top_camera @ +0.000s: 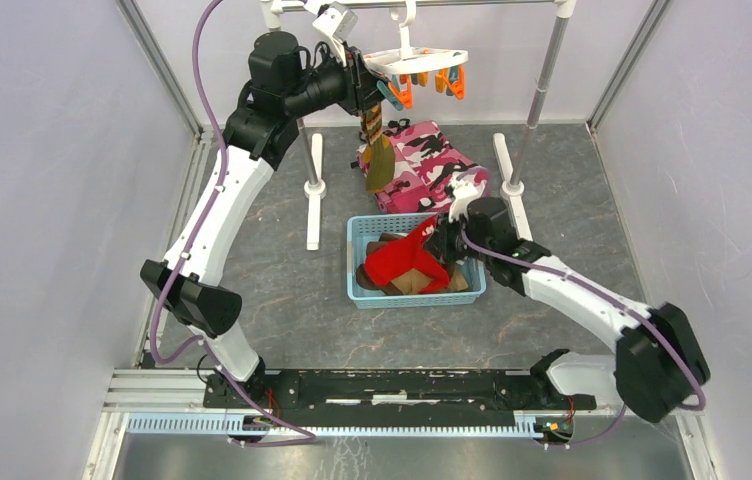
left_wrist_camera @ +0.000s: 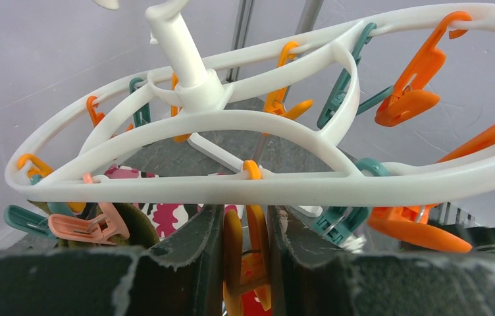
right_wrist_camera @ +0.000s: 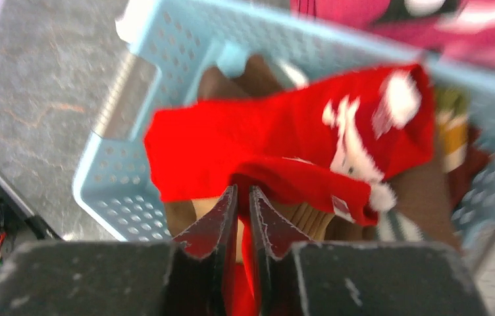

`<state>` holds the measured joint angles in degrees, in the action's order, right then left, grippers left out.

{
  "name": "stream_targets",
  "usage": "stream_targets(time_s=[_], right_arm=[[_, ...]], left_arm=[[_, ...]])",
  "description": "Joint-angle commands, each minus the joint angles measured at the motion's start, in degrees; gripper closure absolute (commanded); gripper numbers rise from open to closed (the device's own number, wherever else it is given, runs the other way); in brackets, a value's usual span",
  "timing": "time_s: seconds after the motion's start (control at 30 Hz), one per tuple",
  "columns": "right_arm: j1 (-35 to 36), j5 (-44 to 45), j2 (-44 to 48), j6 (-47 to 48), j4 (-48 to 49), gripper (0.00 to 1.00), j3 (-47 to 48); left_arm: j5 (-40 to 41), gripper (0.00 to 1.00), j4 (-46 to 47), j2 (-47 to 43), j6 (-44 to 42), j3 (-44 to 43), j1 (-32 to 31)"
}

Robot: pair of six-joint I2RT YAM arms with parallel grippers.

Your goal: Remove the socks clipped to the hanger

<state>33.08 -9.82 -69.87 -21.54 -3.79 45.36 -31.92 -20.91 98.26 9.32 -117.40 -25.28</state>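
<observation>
The top external camera looks steeply down from high over the near edge, taking in the whole table (top_camera: pixel 282 300). The left wrist camera peers across, close to the white hanger (left_wrist_camera: pixel 192 122); the right wrist camera looks down, close, into the blue basket (right_wrist_camera: pixel 166 39) — both shared with the overhead view.

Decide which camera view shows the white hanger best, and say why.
Left wrist: the hanger fills the frame, its loops and clips clear. Top external shows it small, hanging from the rail; right wrist misses it.

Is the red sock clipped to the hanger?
No, the red sock is pinched in the right gripper at the blue basket, away from the hanger.
</observation>
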Motion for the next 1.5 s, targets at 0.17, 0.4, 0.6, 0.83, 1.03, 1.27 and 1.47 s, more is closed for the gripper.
stream_targets(time_s=[0.17,0.4,0.6,0.83,1.03,1.27,1.47], right_arm=[[-0.3,-1.7,-13.6,-5.2,12.2,0.97,-7.1],[2.4,11.0,-2.5,1.5,16.0,0.73,-7.0],[2.5,19.2,-1.5,7.1,16.8,0.15,1.5],[4.6,16.3,-16.5,11.8,40.4,0.02,9.4],[6.9,21.6,-32.8,17.3,50.0,0.02,23.4],[7.6,34.0,-41.3,20.0,49.4,0.13,32.6],[7.7,32.7,-41.8,20.8,48.5,0.77,33.6]], left_arm=[[-1.2,0.92,1.3,-2.0,1.5,-0.1,-0.6],[-1.5,0.92,1.7,-2.7,1.5,0.7,-0.6],[-1.7,0.91,1.9,-2.6,1.7,0.7,-0.6],[-1.6,0.86,2.4,-2.4,3.6,0.7,-0.6],[-1.1,0.83,2.2,-2.6,3.5,1.3,-0.6],[-0.9,0.83,2.1,-3.2,3.3,1.7,-0.6],[0.1,0.59,1.4,-4.4,2.9,3.0,-0.6]])
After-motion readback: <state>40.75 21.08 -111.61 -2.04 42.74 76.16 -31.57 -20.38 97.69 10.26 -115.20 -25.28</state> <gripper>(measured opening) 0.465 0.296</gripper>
